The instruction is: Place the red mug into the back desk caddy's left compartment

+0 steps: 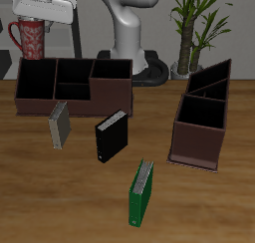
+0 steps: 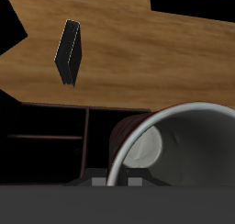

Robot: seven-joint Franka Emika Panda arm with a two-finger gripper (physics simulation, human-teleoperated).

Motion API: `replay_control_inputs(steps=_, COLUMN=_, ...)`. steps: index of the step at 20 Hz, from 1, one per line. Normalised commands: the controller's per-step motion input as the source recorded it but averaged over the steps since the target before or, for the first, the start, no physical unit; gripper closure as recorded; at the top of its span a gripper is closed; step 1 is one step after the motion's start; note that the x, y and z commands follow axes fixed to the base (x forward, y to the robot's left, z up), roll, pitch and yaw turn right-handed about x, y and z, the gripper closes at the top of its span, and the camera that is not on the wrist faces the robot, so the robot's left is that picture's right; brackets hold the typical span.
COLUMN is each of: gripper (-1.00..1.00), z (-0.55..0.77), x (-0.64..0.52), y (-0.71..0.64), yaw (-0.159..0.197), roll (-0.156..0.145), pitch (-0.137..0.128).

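1. Red mug (image 1: 30, 36) hanging upright under the gripper (image 1: 40, 16), off the table, above and slightly behind the back desk caddy (image 1: 75, 83). Claw clamped on the mug's rim, judging by the way the mug hangs with nothing beneath it. Fingertips themselves visible in the wrist view. Held from above so as to go straight down into a cell.
2. Directly below and a little forward: the left compartment (image 1: 35, 80), the big square low-walled end cell, dark inside and nothing in it. Roomy enough for the mug, by the look of it. Not yet entered.
3. In the wrist view, mug (image 2: 147, 150) filling the near field, pale inside and curved rim close to the camera, dark caddy cells beyond it. Suggests rough alignment over the caddy, though exactly which cell lies underneath cannot be told from there.
4. Grey book (image 1: 60, 124) standing just in front of the caddy, clear of the drop.
5. Black book (image 1: 112, 135) upright near the table's middle, also seen from the wrist (image 2: 69, 51). Well apart from the mug.
6. Green book (image 1: 142, 192) nearer the front edge. No obstacle.
7. Taller caddy (image 1: 202, 118) with slanted dividers, far across the table. Not the target.
8. Next, probably: a small shift forward, then a slow descent, keeping the mug's base clear of the low wall.
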Motion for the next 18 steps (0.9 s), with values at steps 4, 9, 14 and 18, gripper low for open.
replay_control_inputs(steps=4, gripper=1.0, z=-0.18, x=0.09, y=0.09, yaw=-0.039, roll=0.014, pitch=0.022)
replay_control_inputs(steps=9, gripper=1.0, z=-0.23, x=0.08, y=0.06, yaw=-0.024, roll=-0.012, pitch=0.02)
replay_control_inputs(steps=14, gripper=1.0, z=-0.24, x=0.04, y=0.1, yaw=-0.018, roll=0.019, pitch=0.028)
replay_control_inputs(steps=18, gripper=1.0, z=-0.25, x=0.01, y=0.13, yaw=-0.021, roll=0.005, pitch=0.014)
